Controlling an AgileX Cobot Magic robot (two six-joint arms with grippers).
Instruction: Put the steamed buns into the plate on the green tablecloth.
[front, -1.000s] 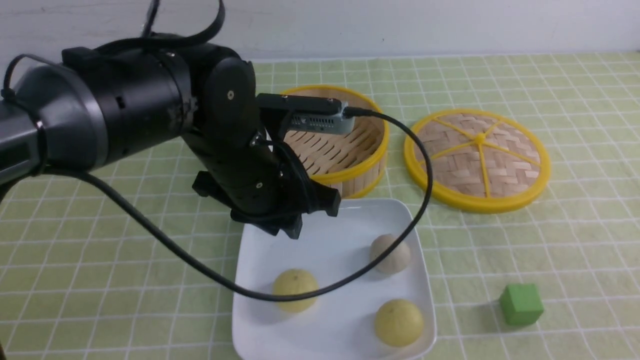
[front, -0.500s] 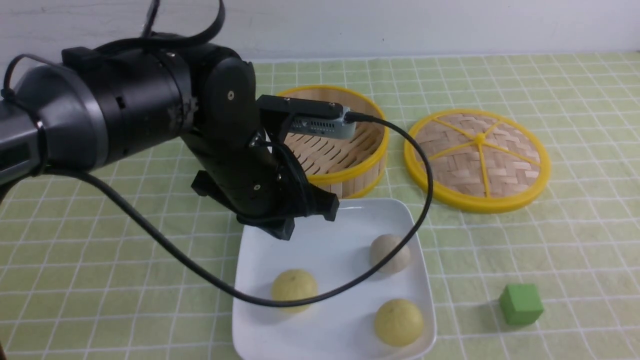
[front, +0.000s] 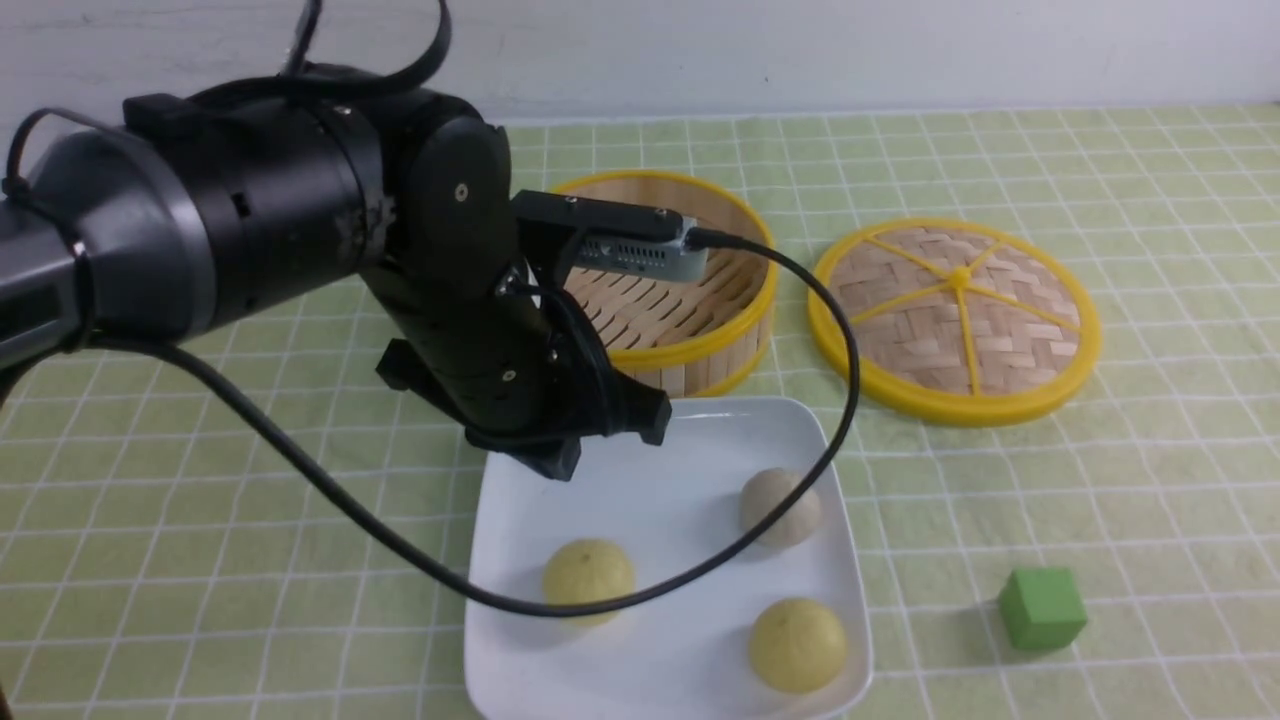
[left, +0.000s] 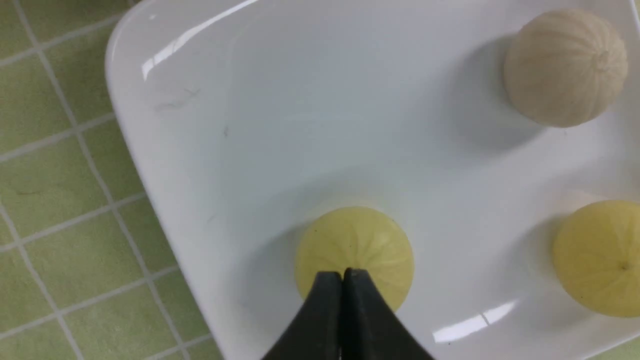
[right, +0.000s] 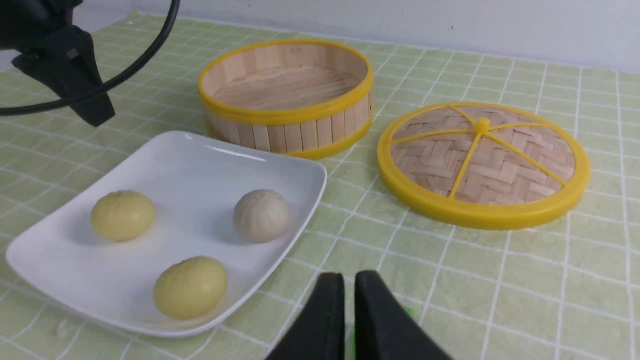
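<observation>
Front view: all three steamed buns (front: 780, 575) lie in the plate (front: 520, 505) on the green tablecloth (front: 1000, 500). Left tool (front: 558, 462), pressed together and empty, hangs above the rim; right tool (right: 346, 292) nearly closed, empty. Placing looks complete; retreat remains.

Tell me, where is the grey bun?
In the front view, the grey bun sits on the plate, on its right side, behind one yellow bun.

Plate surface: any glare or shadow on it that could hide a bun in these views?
Left wrist view: two bright glare streaks on the plate, clear of all three steamed buns, which cast soft shadows. Right wrist view: one thin highlight near the plate's far edge. Front view: slightly soft; the cable crosses one yellow bun.
</observation>
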